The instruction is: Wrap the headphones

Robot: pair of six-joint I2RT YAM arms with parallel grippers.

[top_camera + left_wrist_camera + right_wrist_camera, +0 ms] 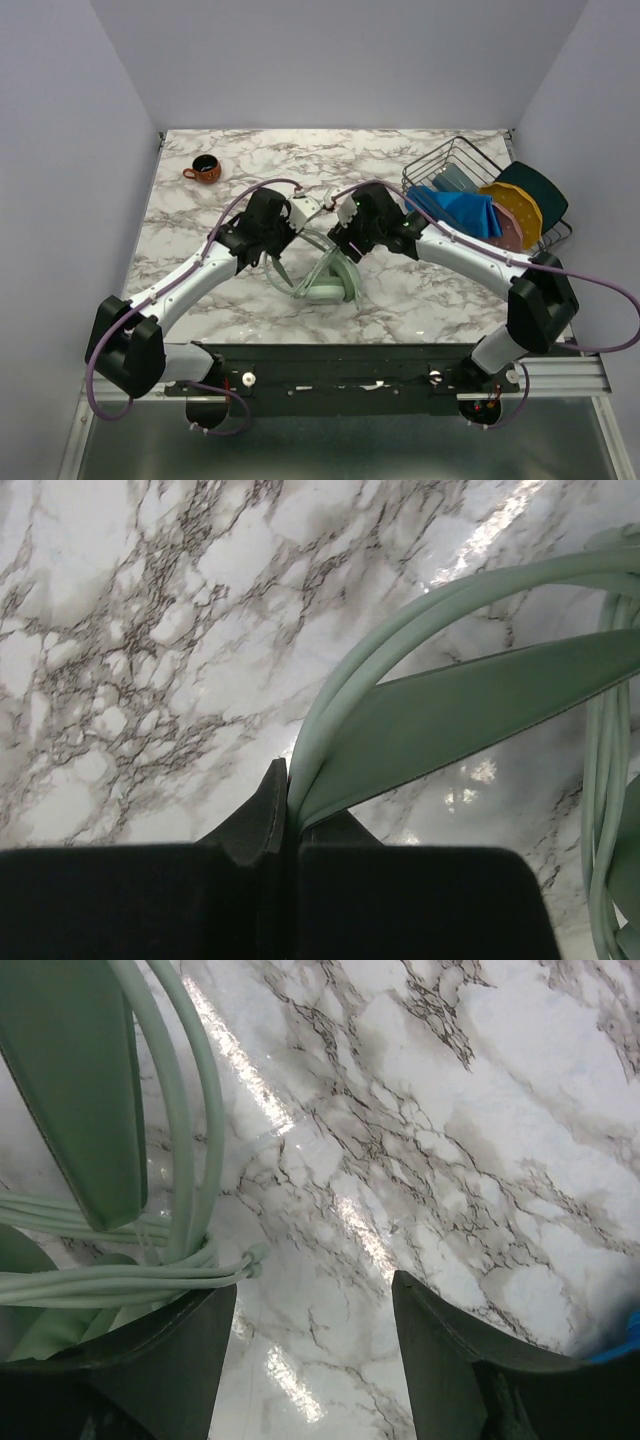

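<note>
My left gripper (292, 818) is pinched shut on the headband of the headphones (470, 700). The flat mint strap and its thin rail run up toward the right of the wrist view. My right gripper (310, 1345) stands wide apart and holds nothing, though its left finger (165, 1360) touches the bundled cable (120, 1282). In the top view the headphones lie mid-frame, between both grippers, on the marble table (200, 280), glossy white with grey veins. A brown mug (203, 169) sits upper left. A wire rack (450, 160) at right holds a blue cloth (462, 210) and plates (520, 210). Pale lavender walls surround the table.
</note>
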